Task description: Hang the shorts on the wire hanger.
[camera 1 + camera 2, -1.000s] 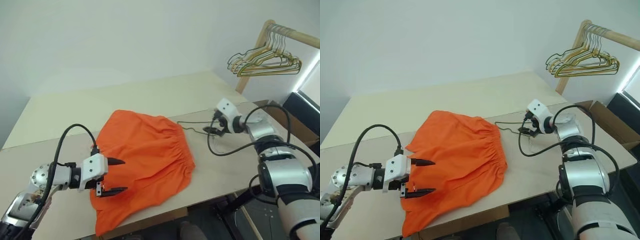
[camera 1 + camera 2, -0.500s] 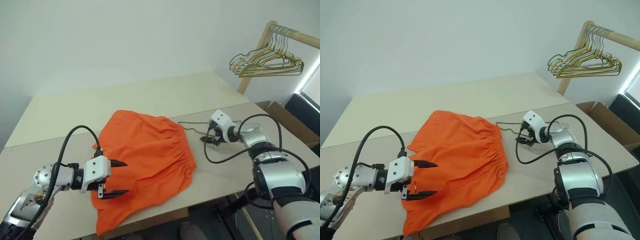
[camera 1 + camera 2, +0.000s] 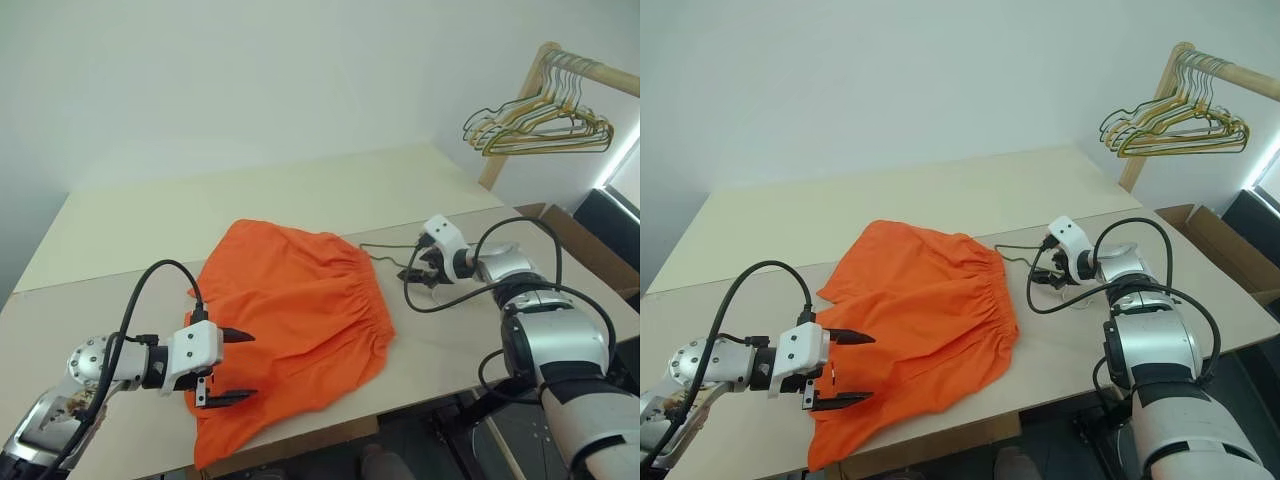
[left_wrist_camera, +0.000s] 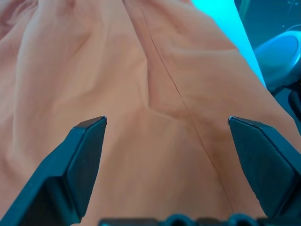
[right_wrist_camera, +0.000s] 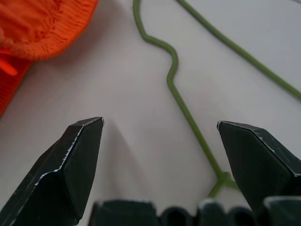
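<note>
Right gripper point(image 5: 160, 127) spread wide just over the wire hanger point(image 5: 175, 89) beside the shorts point(image 3: 290, 320) — thin wire could slip; left gripper point(image 3: 238, 366) also apart.

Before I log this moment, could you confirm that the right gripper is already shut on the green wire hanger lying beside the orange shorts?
Not quite: the right gripper is open, fingers either side of the wire hanger without gripping it, as the right wrist view shows. The hanger does lie beside the shorts.

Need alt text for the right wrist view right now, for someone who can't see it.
The right gripper, open with both black fingers wide apart, points down at the pale table, where the thin green wire hanger lies flat between them, not gripped. The gathered waistband of the orange shorts sits nearby on the table.
</note>
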Action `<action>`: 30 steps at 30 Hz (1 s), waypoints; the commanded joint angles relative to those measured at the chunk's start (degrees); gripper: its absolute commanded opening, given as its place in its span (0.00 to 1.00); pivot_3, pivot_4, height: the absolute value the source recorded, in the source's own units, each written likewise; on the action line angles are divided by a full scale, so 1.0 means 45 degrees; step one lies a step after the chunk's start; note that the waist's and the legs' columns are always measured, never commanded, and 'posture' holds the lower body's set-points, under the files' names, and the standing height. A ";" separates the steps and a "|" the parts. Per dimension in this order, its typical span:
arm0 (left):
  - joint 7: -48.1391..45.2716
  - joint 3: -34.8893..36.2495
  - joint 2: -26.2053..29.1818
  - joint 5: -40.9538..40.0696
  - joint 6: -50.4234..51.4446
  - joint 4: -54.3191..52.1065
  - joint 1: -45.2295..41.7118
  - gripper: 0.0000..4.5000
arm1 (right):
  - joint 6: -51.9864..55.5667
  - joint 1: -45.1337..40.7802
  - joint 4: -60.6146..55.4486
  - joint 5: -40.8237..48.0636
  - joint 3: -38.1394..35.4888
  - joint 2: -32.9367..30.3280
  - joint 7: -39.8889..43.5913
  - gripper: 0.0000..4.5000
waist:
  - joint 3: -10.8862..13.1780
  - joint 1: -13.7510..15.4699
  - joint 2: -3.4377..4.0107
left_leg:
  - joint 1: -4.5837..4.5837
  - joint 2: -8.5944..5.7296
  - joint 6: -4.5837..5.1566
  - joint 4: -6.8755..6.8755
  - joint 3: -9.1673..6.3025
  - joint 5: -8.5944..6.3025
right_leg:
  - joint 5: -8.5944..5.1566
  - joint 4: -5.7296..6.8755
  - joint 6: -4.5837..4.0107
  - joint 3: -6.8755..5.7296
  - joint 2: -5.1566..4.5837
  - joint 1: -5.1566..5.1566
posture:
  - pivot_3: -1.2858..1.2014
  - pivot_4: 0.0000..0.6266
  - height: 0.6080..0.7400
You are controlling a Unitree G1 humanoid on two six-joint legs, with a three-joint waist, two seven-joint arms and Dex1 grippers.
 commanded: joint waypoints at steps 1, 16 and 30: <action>0.0104 0.0249 0.0228 0.0143 -0.0007 -0.0338 0.0060 1.00 | 0.0246 -0.0251 -0.0122 -0.0103 -0.0024 0.0081 0.0133 0.99 | 0.0000 0.0071 0.0000 | -0.0001 0.0000 -0.0001 0.0000 0.0000 0.0000 | 0.0000 0.0000 0.0000 -0.0001 0.0000 0.0000 | 0.53 0.00 1.00; 0.0191 -0.0058 0.0154 0.0551 -0.0105 -0.0238 -0.0062 1.00 | 0.2616 -0.0555 -0.0053 0.0796 -0.1670 0.0034 -0.1607 0.99 | 0.0001 0.0427 0.0000 | -0.0001 -0.0002 -0.0003 -0.0001 0.0001 0.0000 | 0.0000 -0.0005 -0.0001 -0.0002 -0.0002 -0.0001 | 0.53 0.00 1.00; 0.0218 -0.0421 0.0261 0.1065 -0.0060 -0.0288 -0.0029 1.00 | 0.3390 -0.0130 -0.0116 -0.0880 0.0462 -0.0707 0.2638 0.99 | -0.0007 0.0453 -0.0006 | 0.0002 -0.0002 0.0009 0.0001 -0.0001 -0.0006 | 0.0000 -0.0012 -0.0001 -0.0015 -0.0003 0.0014 | 0.53 0.00 1.00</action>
